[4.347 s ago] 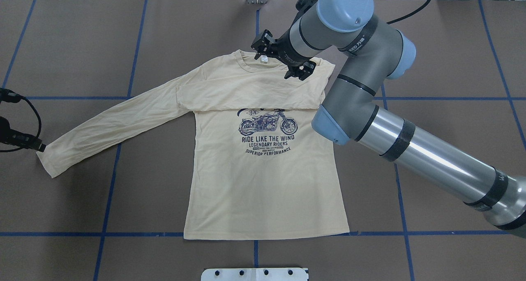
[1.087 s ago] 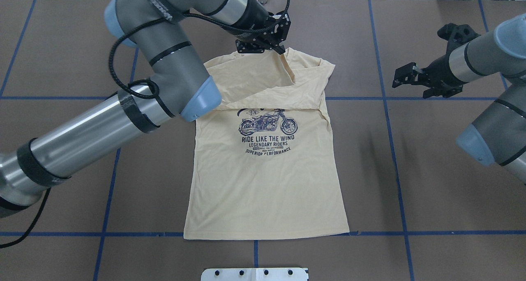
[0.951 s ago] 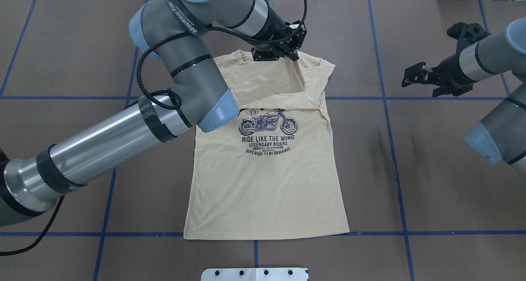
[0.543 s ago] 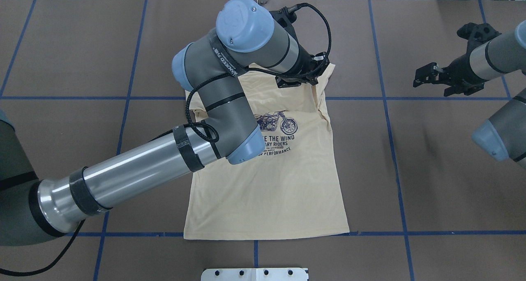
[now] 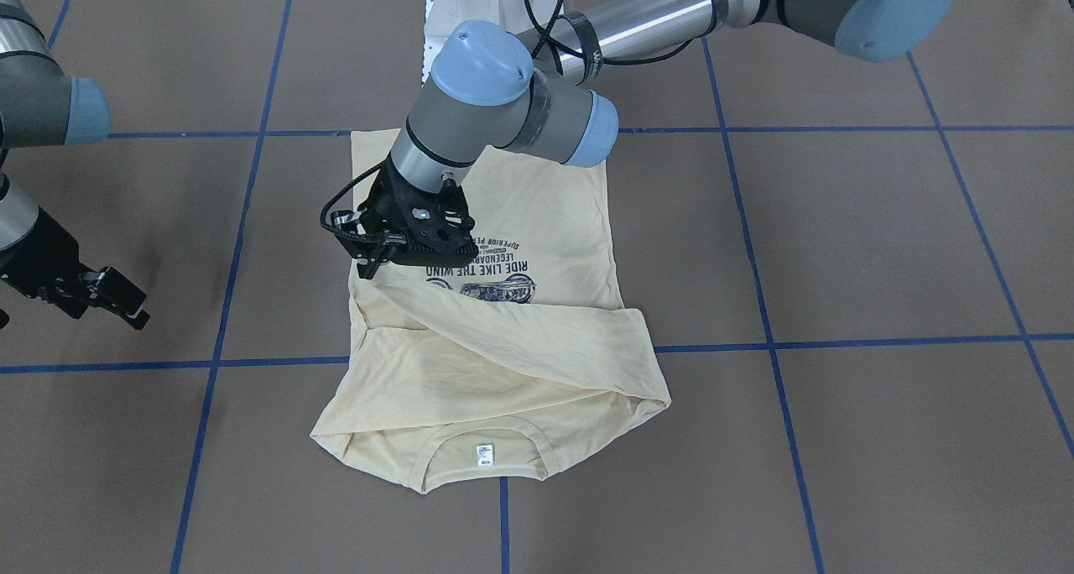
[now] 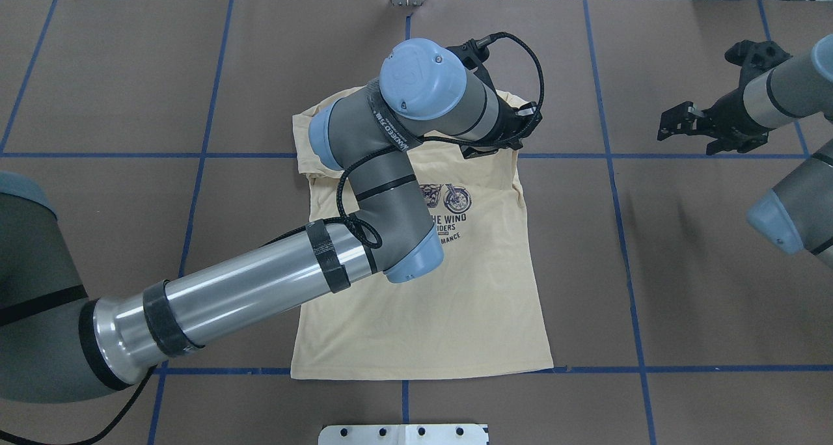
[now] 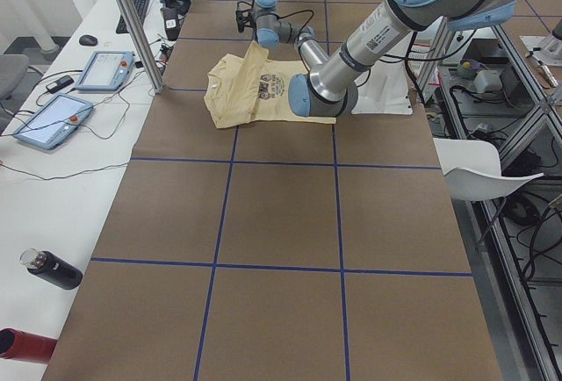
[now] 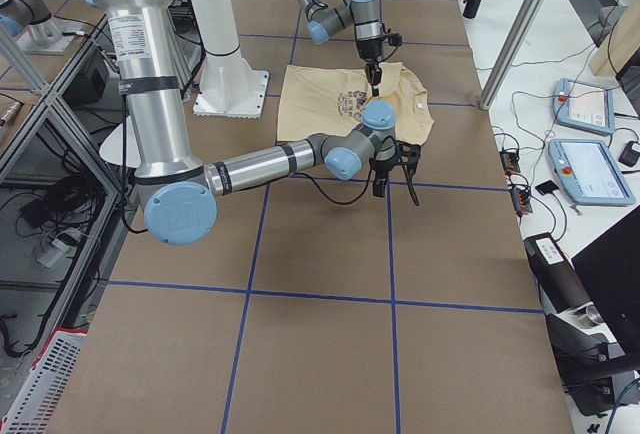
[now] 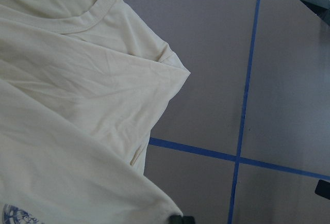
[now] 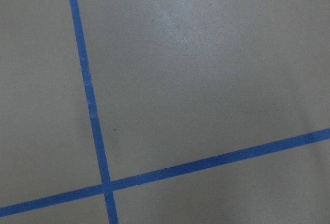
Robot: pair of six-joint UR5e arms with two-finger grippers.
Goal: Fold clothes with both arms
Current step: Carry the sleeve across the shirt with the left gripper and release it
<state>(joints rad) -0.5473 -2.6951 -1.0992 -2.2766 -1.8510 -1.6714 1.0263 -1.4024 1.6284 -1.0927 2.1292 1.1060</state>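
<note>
The cream-yellow shirt (image 6: pixel 423 315) lies print side up on the brown table, collar and white neck label (image 5: pixel 483 454) at the far end from the robot. Both sleeves are folded across the chest. My left gripper (image 6: pixel 491 151) hangs low over the shirt's right edge beside the motorcycle print (image 5: pixel 495 287), shut on the end of the left sleeve (image 5: pixel 537 339), which drapes from it diagonally over the chest. The left wrist view shows the collar and shoulder (image 9: pixel 103 64). My right gripper (image 6: pixel 670 125) is open, holds nothing, and hovers over bare table well right of the shirt.
Blue tape lines (image 6: pixel 625 237) grid the brown table cover. The white pedestal base (image 6: pixel 403 434) sits at the near edge. Tablets (image 7: pixel 53 118) and a dark bottle (image 7: pixel 48 269) lie on the side bench beyond the far edge.
My left gripper has carried the sleeve further right and toward the robot across the chest, now covering the upper part of the print. The right gripper has moved well to the right.
</note>
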